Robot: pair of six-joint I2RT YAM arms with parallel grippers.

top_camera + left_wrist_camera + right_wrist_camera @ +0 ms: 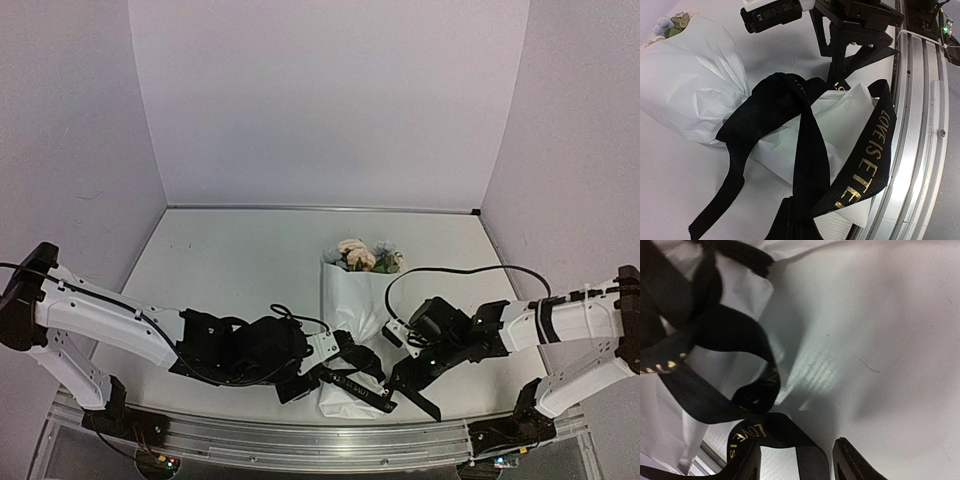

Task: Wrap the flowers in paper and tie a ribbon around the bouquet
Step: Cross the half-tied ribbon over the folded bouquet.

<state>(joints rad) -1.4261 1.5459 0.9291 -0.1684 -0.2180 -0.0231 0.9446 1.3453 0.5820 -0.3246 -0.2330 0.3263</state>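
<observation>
The bouquet (352, 300) lies mid-table, a white paper (685, 95) cone with the flowers (362, 255) at its far, wide end; the flowers (672, 22) also peek out at top left in the left wrist view. The black ribbon (810, 150) with gold lettering loops round the cone's narrow near end (352, 378). My left gripper (308, 378) sits just left of that end, shut on a ribbon strand (797, 225). My right gripper (410, 378) is just right of it. It is open, and a ribbon (715, 335) strand runs loose between its fingers (742, 465).
An aluminium rail (300, 440) runs along the table's near edge, close in front of the cone's tip (920, 125). The right arm's black cable (440, 270) arches over the table right of the bouquet. White walls close in the back and both sides.
</observation>
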